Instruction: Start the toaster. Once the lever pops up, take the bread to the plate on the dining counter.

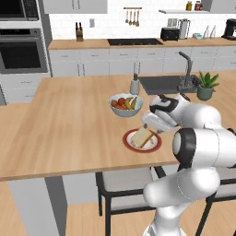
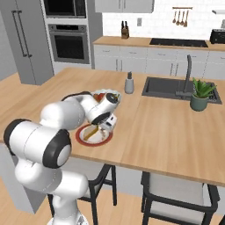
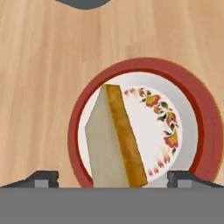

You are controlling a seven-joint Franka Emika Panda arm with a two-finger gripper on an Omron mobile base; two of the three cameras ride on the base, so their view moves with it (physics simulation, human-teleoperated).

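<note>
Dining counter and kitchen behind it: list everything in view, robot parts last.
bread: one, tan with golden crust, tilted on the plate, between the open fingertips
plate: one, red-brown rim, white centre, on the dining counter
dining counter: one, light wood top
fruit bowl: one, pale blue, beyond the plate
sink: one, dark, in the counter
potted plant: one, green, beside the sink
grey bottle: one, near the sink
toaster: one, black, far back counter
gripper: one, open over the plate
</note>
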